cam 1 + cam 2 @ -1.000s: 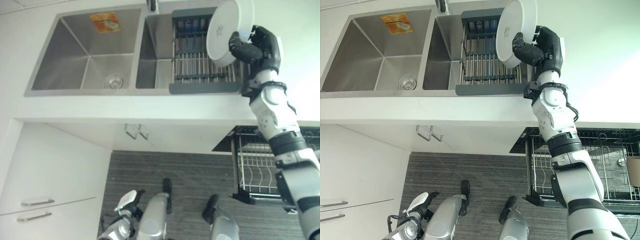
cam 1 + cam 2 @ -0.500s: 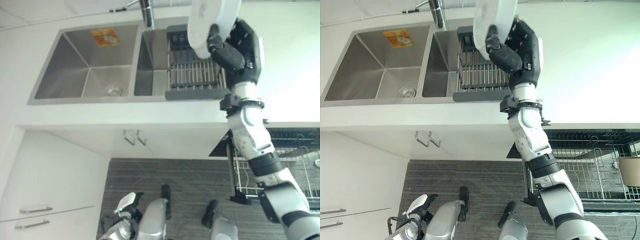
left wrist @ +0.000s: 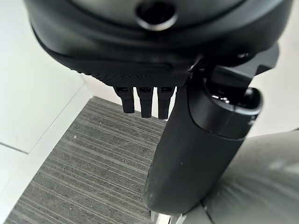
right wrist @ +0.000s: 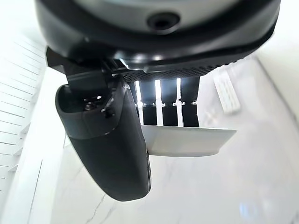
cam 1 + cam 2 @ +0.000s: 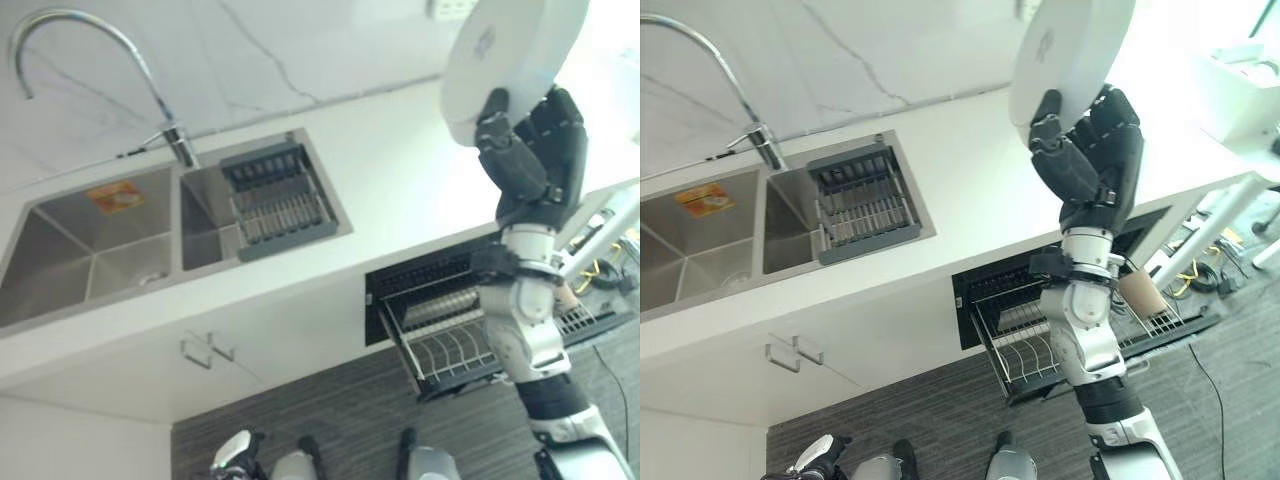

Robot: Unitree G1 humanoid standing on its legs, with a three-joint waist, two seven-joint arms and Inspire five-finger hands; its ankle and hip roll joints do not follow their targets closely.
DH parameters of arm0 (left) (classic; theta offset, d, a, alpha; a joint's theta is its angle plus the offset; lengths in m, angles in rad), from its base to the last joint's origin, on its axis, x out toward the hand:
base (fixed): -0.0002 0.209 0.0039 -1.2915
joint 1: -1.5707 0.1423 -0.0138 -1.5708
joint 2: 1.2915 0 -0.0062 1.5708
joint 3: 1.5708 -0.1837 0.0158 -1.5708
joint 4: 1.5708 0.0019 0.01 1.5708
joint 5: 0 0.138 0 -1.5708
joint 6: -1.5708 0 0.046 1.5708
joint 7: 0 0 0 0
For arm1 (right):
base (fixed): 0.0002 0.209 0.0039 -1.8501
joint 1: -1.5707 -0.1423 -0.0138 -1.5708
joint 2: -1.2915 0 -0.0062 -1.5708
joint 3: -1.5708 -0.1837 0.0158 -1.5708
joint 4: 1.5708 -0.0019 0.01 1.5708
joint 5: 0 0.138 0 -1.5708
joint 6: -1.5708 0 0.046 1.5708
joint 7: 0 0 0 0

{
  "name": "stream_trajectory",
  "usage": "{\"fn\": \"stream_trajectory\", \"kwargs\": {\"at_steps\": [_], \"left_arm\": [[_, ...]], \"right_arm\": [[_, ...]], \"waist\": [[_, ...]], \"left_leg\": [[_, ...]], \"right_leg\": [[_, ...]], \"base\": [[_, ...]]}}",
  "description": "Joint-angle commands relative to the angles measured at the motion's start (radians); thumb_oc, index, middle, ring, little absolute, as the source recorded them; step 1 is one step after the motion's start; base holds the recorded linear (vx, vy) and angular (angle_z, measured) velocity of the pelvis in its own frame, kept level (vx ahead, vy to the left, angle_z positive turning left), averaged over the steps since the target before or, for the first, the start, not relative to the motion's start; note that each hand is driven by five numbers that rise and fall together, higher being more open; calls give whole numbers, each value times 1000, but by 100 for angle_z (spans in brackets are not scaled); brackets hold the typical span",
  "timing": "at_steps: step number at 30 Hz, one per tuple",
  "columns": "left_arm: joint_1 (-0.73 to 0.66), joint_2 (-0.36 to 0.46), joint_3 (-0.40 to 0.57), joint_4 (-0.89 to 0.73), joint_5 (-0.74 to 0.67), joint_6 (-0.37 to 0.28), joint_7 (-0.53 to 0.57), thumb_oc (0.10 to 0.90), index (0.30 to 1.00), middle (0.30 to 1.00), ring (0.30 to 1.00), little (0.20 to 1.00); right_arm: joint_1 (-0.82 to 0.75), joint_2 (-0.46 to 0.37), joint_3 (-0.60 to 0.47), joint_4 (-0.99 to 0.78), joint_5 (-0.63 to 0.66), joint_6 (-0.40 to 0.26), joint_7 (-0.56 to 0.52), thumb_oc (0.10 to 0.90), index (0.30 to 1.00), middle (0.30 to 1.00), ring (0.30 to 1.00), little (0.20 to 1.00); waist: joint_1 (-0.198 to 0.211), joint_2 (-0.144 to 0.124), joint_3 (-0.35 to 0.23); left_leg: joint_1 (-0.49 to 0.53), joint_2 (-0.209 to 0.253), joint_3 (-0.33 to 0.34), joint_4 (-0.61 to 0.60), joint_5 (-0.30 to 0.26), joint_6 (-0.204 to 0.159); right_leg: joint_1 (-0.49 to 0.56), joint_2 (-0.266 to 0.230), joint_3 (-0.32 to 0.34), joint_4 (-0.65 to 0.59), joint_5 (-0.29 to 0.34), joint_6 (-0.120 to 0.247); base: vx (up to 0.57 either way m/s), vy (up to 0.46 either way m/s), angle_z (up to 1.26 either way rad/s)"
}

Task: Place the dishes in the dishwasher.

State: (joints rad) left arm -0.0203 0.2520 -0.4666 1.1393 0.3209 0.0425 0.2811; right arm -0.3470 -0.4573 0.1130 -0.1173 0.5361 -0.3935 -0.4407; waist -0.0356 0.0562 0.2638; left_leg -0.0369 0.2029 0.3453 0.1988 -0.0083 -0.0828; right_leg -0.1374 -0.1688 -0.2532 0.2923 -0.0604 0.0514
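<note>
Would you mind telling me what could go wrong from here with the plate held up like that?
1. The right hand pinches the white plate only at its lower rim, high above the counter; a slip could drop and break it.
2. The open dishwasher rack sits low under the counter, so the plate could knock the counter's edge on its way down.
3. The rack's tines look narrow; a tilted plate may miss its slot.

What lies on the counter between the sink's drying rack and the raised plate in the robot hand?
Nothing: in the left eye view the white counter is bare between the drying rack and the plate held up by the right robot hand.
</note>
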Motion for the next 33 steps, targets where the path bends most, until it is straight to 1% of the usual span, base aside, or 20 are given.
{"fn": "stream_trajectory", "kwargs": {"at_steps": [1, 3, 4, 9, 12, 14, 17, 19, 20, 22, 23, 25, 27, 28, 31, 33], "left_arm": [[-51, -12, -7, 5, -31, -5, 19, 800, 900, 900, 900, 900], [-47, -9, 4, 3, -38, 8, 29, 800, 900, 900, 900, 900], [-43, -3, 15, 5, -41, 13, 38, 800, 900, 900, 900, 900], [-39, 26, 50, 1, -28, 21, 87, 800, 900, 900, 900, 900], [-45, 57, 81, -17, -73, 28, 90, 800, 900, 900, 900, 900], [-47, 72, 101, -27, -100, 24, 91, 800, 900, 900, 900, 900], [-46, 80, 136, -31, -169, -1, 99, 800, 900, 900, 900, 900], [-45, 74, 165, -38, -203, -42, 120, 800, 900, 900, 900, 900], [-45, 73, 176, -42, -210, -68, 131, 800, 900, 900, 900, 900], [-47, 73, 185, -57, -220, -91, 147, 800, 900, 900, 900, 900], [-48, 75, 193, -74, -231, -119, 158, 800, 900, 900, 900, 900], [-51, 80, 208, -119, -257, -142, 157, 800, 900, 900, 900, 900], [-47, 73, 229, -164, -352, -149, 126, 800, 900, 900, 900, 900], [-44, 67, 235, -174, -376, -150, 113, 800, 900, 900, 900, 900], [-29, 50, 244, -198, -381, -152, 93, 800, 900, 900, 900, 900], [-15, 29, 240, -215, -396, -136, 63, 800, 900, 900, 900, 900]], "right_arm": [[-111, -19, -91, -140, -12, -127, 68, 400, 300, 300, 300, 300], [-62, -29, -120, -147, 8, -131, 93, 400, 300, 300, 300, 300], [-16, -39, -143, -151, 34, -135, 117, 400, 300, 300, 300, 300], [92, -52, -191, -132, 118, -143, 215, 400, 300, 300, 300, 300], [151, -56, -211, -129, 164, -132, 273, 400, 300, 300, 300, 300], [183, -56, -215, -132, 185, -111, 309, 400, 300, 300, 300, 300], [222, -45, -209, -141, 179, -82, 338, 400, 300, 300, 300, 300], [255, -30, -197, -132, 192, -57, 363, 400, 300, 300, 300, 300], [266, -23, -191, -123, 208, -53, 375, 400, 300, 300, 300, 300], [286, -11, -187, -115, 214, -56, 392, 400, 300, 300, 300, 300], [304, -2, -185, -111, 209, -57, 402, 400, 300, 300, 300, 300], [337, 8, -189, -107, 208, -53, 424, 400, 300, 300, 300, 300], [359, 15, -188, -99, 221, -43, 432, 400, 300, 300, 300, 300], [365, 18, -185, -95, 223, -40, 432, 400, 300, 300, 300, 300], [381, 30, -175, -78, 220, -45, 433, 400, 300, 300, 300, 300], [398, 48, -148, -57, 216, -36, 426, 400, 300, 300, 300, 300]], "waist": [[25, -38, -18], [13, -41, -20], [0, -44, -22], [-28, -46, -30], [-44, -40, -35], [-53, -37, -37], [-63, -33, -38], [-72, -31, -40], [-75, -31, -40], [-80, -32, -40], [-82, -33, -39], [-86, -34, -37], [-85, -36, -32], [-83, -36, -31], [-78, -39, -26], [-76, -43, -21]], "left_leg": [[2, -19, -40, 101, -157, -4], [5, -12, -28, 101, -157, -6], [9, -6, -16, 101, -157, -8], [22, 5, 10, 101, -159, -10], [24, 4, 17, 101, -159, -10], [24, 4, 21, 101, -159, -9], [24, 2, 24, 101, -160, -7], [25, 2, 26, 101, -160, -5], [26, 1, 28, 101, -161, -4], [25, 1, 29, 101, -160, -3], [24, 0, 31, 101, -161, -1], [20, -2, 29, 101, -162, 1], [16, -7, 23, 101, -164, 4], [14, -8, 20, 101, -164, 5], [10, -10, 14, 101, -165, 7], [6, -13, 10, 101, -166, 9]], "right_leg": [[74, -35, -34, 8, -117, 64], [71, -35, -32, 8, -117, 65], [69, -36, -29, 8, -115, 67], [65, -40, -21, 8, -113, 71], [60, -40, -10, 8, -112, 74], [57, -40, -6, 8, -112, 75], [53, -40, -2, 8, -113, 76], [52, -40, 1, 8, -114, 75], [53, -40, 1, 8, -115, 75], [53, -40, 4, 8, -115, 76], [51, -39, 4, 8, -114, 76], [48, -38, 6, 8, -113, 78], [44, -36, 8, 8, -112, 78], [43, -35, 8, 8, -112, 78], [43, -34, 6, 8, -112, 78], [41, -30, 7, 8, -113, 77]], "base": [[-35, -78, -38], [-20, -58, -40], [-10, -41, -35], [21, -12, -21], [21, 12, -18], [18, 9, -6], [13, 17, -3], [29, 38, -2], [35, 28, 0], [0, 0, 0], [0, 0, 0], [0, 0, 0], [0, 0, 0], [0, 0, 0], [0, 0, 0], [0, 0, 0]]}}
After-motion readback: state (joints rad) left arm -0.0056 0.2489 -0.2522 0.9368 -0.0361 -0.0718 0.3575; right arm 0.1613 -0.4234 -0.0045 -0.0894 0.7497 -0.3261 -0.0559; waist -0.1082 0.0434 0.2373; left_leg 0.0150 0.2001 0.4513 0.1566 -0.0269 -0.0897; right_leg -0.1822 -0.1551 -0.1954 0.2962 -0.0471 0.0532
